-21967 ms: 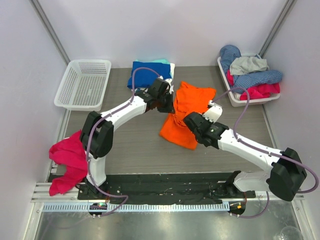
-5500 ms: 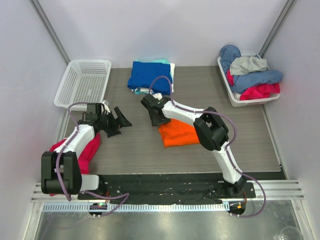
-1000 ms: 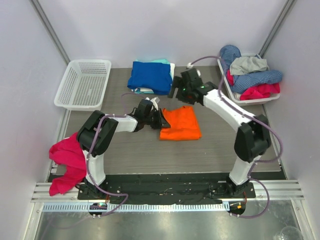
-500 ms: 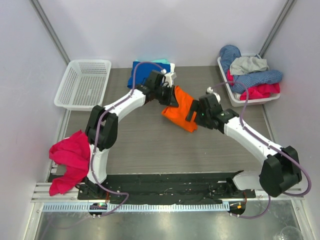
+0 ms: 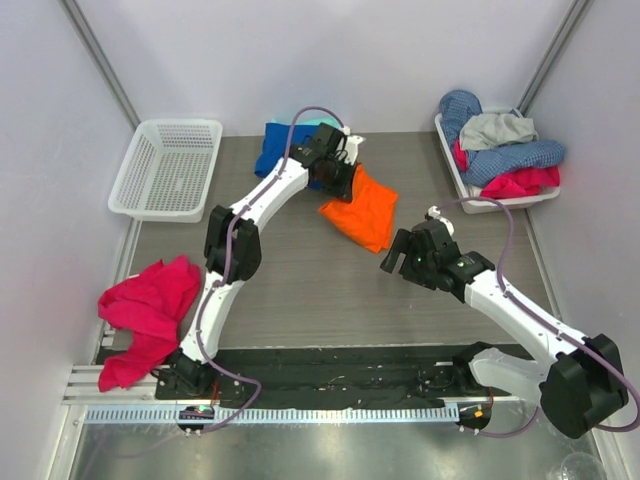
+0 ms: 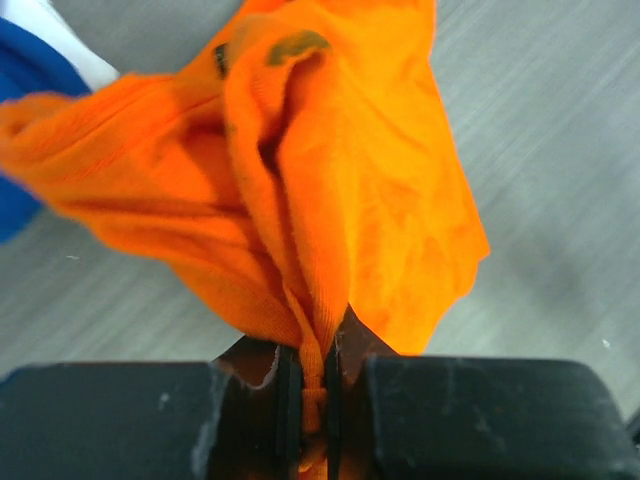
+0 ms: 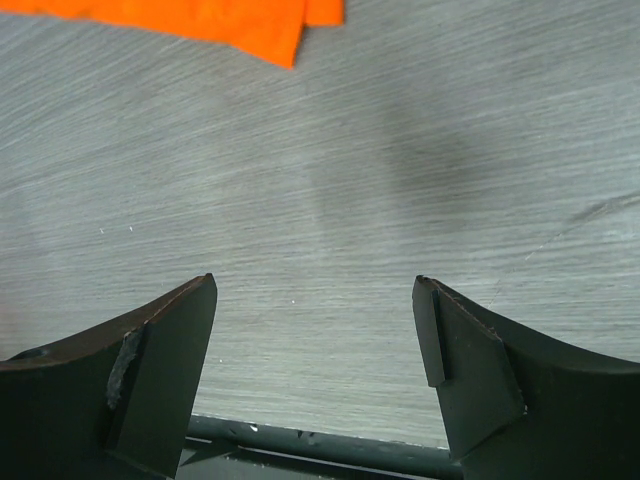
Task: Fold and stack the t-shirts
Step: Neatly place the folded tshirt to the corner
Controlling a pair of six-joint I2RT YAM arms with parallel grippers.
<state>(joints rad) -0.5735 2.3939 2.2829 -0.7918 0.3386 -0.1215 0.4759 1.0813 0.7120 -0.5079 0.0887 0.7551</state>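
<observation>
A folded orange t-shirt (image 5: 362, 208) is held at one bunched edge by the left gripper (image 5: 343, 170), near the far middle of the grey table (image 5: 300, 290). In the left wrist view, a thick gather of orange cloth is seen clamped tight between the two black fingers (image 6: 288, 372), which are closed on it. The rest of the shirt is spread out ahead of the jaws, with a small dark speck showing near its far edge.

From above, the shirt is seen slanting away from the left gripper toward the near right. Whether its lower edge touches the table cannot be told. A blue t-shirt (image 5: 274, 150) lies just beside and behind the left gripper at the back of the table.

The right gripper (image 5: 398, 260) is held over bare table, nearer than the orange shirt and apart from it. Its jaws are spread wide with nothing between them. In the right wrist view, only a corner of the orange cloth is visible at the top edge, well ahead of the fingers.

A white basket (image 5: 165, 168) stands at the far left. A tray (image 5: 470, 195) heaped with clothes stands at the far right. A pink cloth (image 5: 150, 310) is draped at the near left edge.
</observation>
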